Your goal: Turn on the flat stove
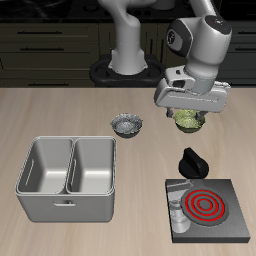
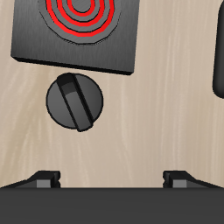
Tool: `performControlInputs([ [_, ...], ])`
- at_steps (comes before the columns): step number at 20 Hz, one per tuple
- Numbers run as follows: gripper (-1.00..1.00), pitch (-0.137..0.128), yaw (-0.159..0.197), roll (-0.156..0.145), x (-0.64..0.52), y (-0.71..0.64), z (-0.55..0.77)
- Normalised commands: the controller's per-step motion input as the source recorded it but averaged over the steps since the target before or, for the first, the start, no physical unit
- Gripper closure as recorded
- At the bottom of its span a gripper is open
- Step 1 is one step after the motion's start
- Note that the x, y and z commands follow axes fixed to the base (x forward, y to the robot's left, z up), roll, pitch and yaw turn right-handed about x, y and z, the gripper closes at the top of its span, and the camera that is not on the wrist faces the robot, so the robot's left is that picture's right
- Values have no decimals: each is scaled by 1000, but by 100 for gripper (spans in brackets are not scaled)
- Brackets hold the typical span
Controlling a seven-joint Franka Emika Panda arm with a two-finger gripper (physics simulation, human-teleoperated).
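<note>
The flat stove (image 1: 206,208) is a dark grey square slab near the table's front edge. Its round burner (image 1: 205,206) glows red in concentric rings. A small knob (image 1: 177,211) sits at the slab's edge. In the wrist view the stove (image 2: 74,39) and its red rings (image 2: 83,10) are partly cut off by the frame. My gripper (image 1: 187,118) hangs above the table, farther back than the stove and not touching it. In the wrist view the gripper (image 2: 112,180) is open and empty, with both fingertips (image 2: 44,180) spread wide.
A small black round handled object (image 1: 192,162) (image 2: 75,101) lies between the gripper and the stove. A grey double-basin metal tray (image 1: 68,185) stands near the front edge. A small grey bowl (image 1: 128,124) sits mid-table. Something greenish (image 1: 186,122) is partly hidden behind the gripper.
</note>
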Motion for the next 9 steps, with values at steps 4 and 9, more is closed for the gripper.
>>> performControlInputs([
  [4,-100,-21,-15,16,-94,32,241],
  [9,-100,-15,-7,24,-47,62,120],
])
